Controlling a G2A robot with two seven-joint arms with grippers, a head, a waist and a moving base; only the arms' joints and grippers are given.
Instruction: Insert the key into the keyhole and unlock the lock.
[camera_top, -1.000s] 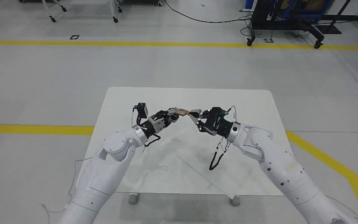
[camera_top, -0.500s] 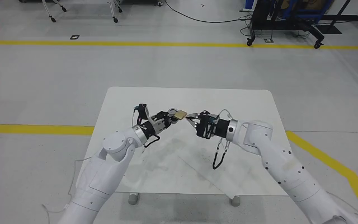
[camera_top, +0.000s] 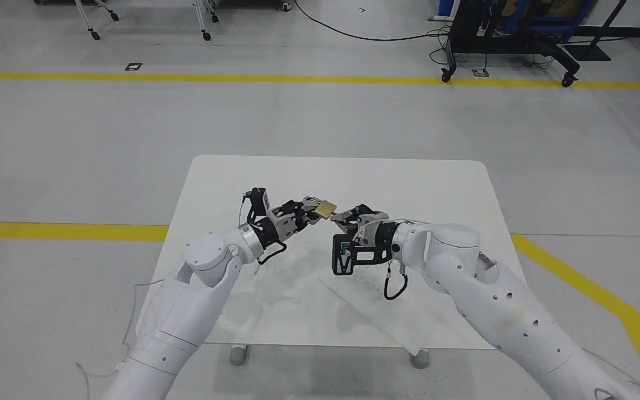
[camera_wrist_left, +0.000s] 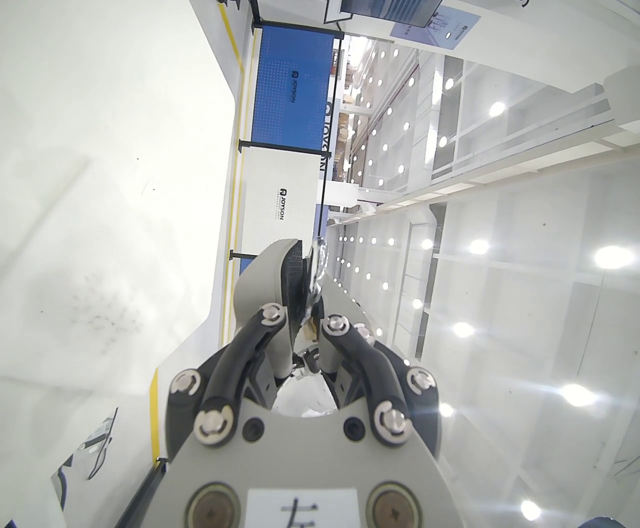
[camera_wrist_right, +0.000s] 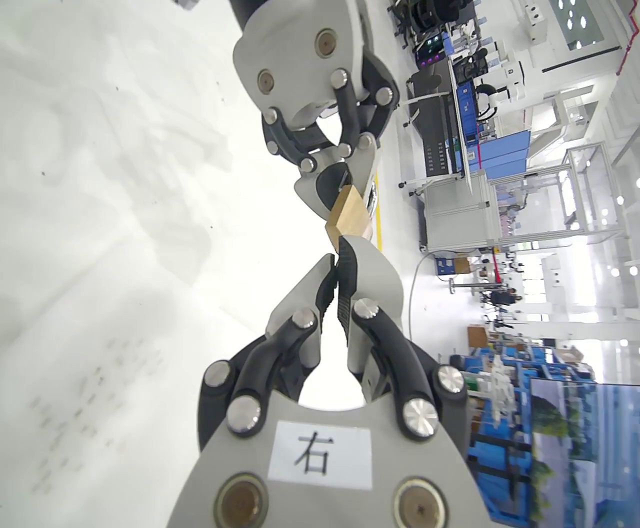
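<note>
Left pincer (camera_top: 311, 207), entering from 8 o'clock, is clamped on the brass lock (camera_wrist_right: 346, 216) and holds it in the air above the table (camera_top: 250, 180), toward 12 o'clock from the table's centre. I grip the lock at its shackle end so that the keyhole end sticks out free, facing 3 o'clock toward my other arm. A silvery part (camera_wrist_left: 318, 267), probably the shackle, shows between my left fingers.

Right pincer (camera_wrist_right: 338, 272), entering from 4 o'clock, meets that free end head-on. Its pads (camera_wrist_right: 346, 300) are drawn nearly together, leaving only a slit, and the tips touch the lock's base. The key is hidden in that slit; I judge it is pinched there with its blade in the keyhole, since both pincers lie on one line.

Holding the lock clear of the table gives my right wrist room to roll. Step in hand, as I judge it: turning the key. Risks: a slipping pinch, or the lock twisting in my left grip.
</note>
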